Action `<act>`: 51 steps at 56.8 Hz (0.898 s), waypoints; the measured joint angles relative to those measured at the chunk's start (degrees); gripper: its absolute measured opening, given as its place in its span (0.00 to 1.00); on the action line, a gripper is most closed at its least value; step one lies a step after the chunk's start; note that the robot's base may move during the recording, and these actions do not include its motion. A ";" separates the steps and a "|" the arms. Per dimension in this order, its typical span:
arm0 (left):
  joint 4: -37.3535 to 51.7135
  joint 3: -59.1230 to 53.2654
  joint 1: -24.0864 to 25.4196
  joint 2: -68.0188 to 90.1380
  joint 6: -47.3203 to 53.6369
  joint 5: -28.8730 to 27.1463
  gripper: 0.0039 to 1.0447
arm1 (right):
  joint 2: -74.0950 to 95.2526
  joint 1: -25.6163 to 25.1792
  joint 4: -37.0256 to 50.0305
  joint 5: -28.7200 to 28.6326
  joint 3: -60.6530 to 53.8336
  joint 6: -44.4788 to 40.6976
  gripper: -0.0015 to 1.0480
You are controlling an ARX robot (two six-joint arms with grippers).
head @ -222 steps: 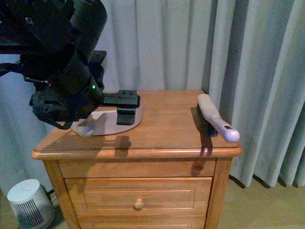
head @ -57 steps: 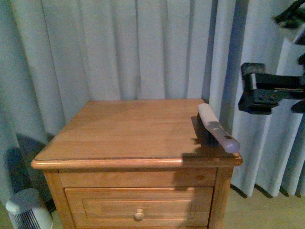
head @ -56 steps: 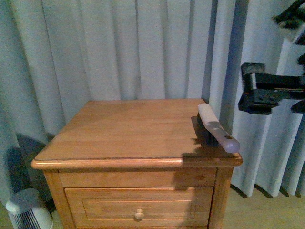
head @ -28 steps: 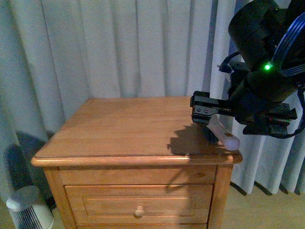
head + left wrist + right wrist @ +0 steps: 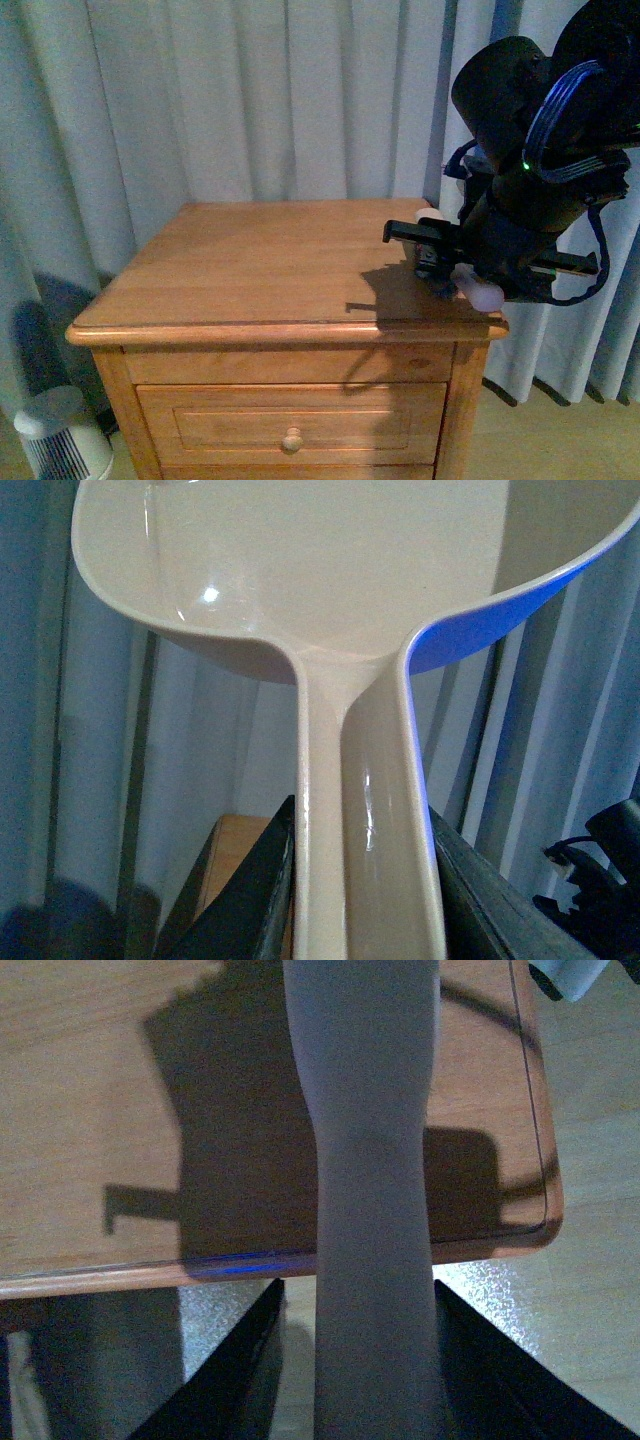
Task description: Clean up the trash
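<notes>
No crumpled white wad of trash shows in any view. My left gripper [image 5: 365, 845] is shut on the handle of a cream dustpan [image 5: 330, 570], held up in front of the curtain; this arm is out of the front view. My right gripper [image 5: 440, 262] is open and sits over a white-handled brush [image 5: 484, 293] at the nightstand's right front edge. In the right wrist view the brush handle [image 5: 370, 1160] runs between the open fingers [image 5: 250, 1360], with a gap on each side, and sticks out past the table edge.
The wooden nightstand [image 5: 250, 270] has a drawer with a round knob [image 5: 291, 438]. Pale curtains [image 5: 250, 100] hang close behind and to the right. A small white fan [image 5: 60, 430] stands on the floor at the lower left.
The left arm with the dustpan has left the front view. The right arm has come in from the right and lowered over the brush.
</notes>
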 joint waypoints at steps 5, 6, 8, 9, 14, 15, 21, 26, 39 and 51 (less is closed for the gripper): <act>0.00 0.00 0.00 0.00 -0.02 0.00 0.27 | 0.00 -0.26 0.22 0.07 0.00 0.07 0.28; 0.00 0.00 0.00 0.00 0.00 0.00 0.27 | -0.04 -0.31 0.33 0.09 0.00 0.04 0.26; 0.00 0.00 0.00 0.00 -0.02 0.00 0.27 | -0.24 -0.44 1.07 0.15 -0.09 -0.09 0.21; 0.00 0.00 0.00 0.00 -0.02 0.00 0.27 | -0.28 -0.46 1.31 0.33 -0.13 -0.33 0.21; 0.00 0.00 0.00 0.00 -0.02 -0.02 0.27 | -2.49 -0.63 6.82 1.90 -2.86 -2.40 0.20; 0.00 0.00 0.00 0.00 -0.02 0.00 0.27 | -3.61 -0.66 8.90 2.23 -4.09 -3.23 0.20; 0.00 0.00 0.00 0.00 -0.02 -0.02 0.27 | -8.68 -0.70 15.78 2.56 -8.66 -7.39 0.20; 0.00 0.00 0.00 0.00 0.00 0.00 0.27 | -16.24 -0.68 24.57 2.93 -14.69 -12.94 0.20; 0.00 0.00 0.00 0.00 -0.02 0.00 0.27 | -38.66 -0.15 47.56 4.09 -32.94 -25.83 0.20; 0.00 0.00 0.00 0.00 0.00 0.00 0.27 | -62.64 -0.24 55.23 7.39 -50.47 -31.47 0.20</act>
